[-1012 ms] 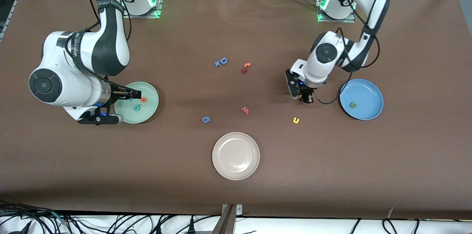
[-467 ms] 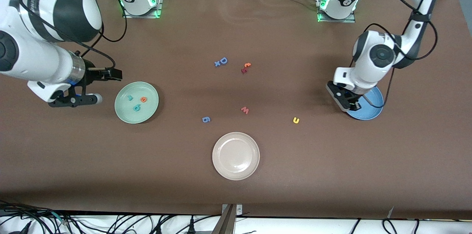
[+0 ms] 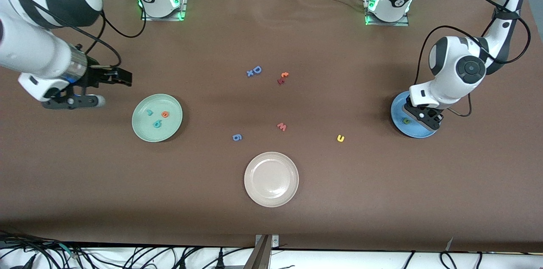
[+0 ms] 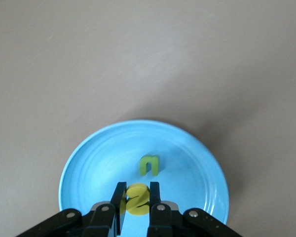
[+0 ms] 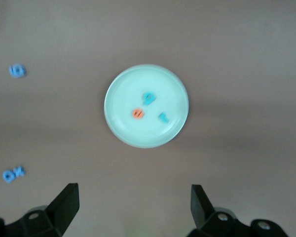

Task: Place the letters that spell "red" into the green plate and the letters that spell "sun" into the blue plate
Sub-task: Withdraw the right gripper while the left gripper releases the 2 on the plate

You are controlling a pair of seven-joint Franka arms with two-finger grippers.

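Front view: the left gripper [image 3: 424, 118] is hanging over the blue plate [image 3: 428, 132], which is sitting toward the left arm's end of the table. In the left wrist view its fingers [image 4: 119, 202] are clamping the yellow "s" [image 4: 137, 199] between them above the plate's floor. The green arch letter [image 4: 149, 165] is lying in the blue plate. The yellow arch letter [image 3: 340, 138] is lying on the brown table [image 3: 382, 201], apart from the blue plate, toward the table's middle.

The right gripper [image 3: 111, 76] is rising in the air over bare table near the green plate [image 3: 142, 129], not over it. Its fingers [image 5: 64, 202] are standing wide apart with nothing between them.

The green plate is sitting toward the right arm's end of the table and is holding three letters: the teal "r" [image 3: 149, 112], the orange "e" [image 3: 165, 114] and the teal "d" [image 3: 157, 123].

The beige plate [image 3: 271, 199] is sitting nearest the front camera. The pink "w" [image 3: 281, 126], the blue "g" [image 3: 237, 137], the blue "D" [image 3: 257, 69] and a red-orange pair of letters [image 3: 282, 78] are lying around the table's middle.
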